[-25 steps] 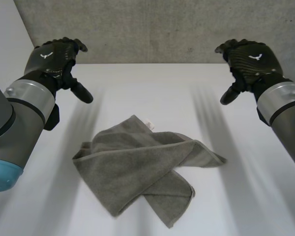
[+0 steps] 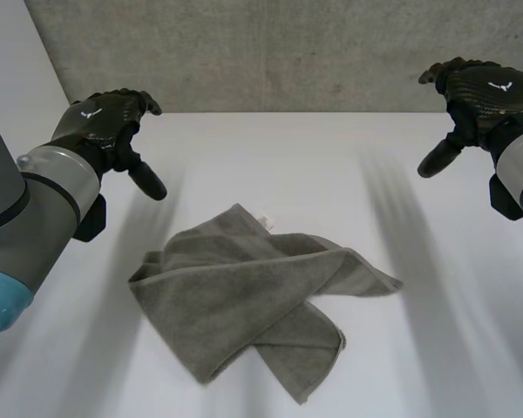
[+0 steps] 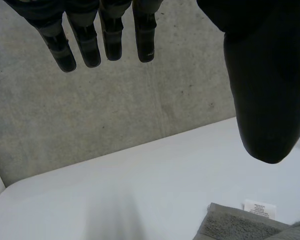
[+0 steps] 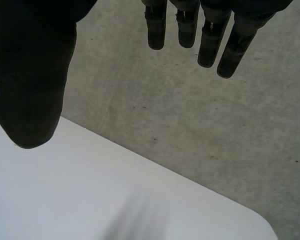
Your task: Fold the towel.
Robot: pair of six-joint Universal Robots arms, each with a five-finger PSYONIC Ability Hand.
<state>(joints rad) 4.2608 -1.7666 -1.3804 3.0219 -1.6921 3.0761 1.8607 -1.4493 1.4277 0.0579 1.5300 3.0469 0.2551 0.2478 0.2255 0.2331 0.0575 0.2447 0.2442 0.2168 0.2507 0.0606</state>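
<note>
**Left hand [image 2: 105,122] and right hand [image 2: 484,91] hang empty above a rumpled grey towel [image 2: 244,296]; the fold is not yet begun.**

The white table [image 2: 270,148] runs back to a concrete wall [image 2: 270,52]. The grey towel lies on it in a loose heap, one flap thrown across another, between the two hands and well apart from both, though nearer the left hand. Each hand has its fingers [image 3: 85,45] hanging relaxed, spread away from the thumb [image 3: 265,100] and holding nothing. I'd judge they are poised this way so they can come down on opposite edges of the towel. A small white label [image 3: 259,208] marks the towel corner just beyond the left hand's thumb, which looks the handiest place to start pulling the heap flat.
</note>
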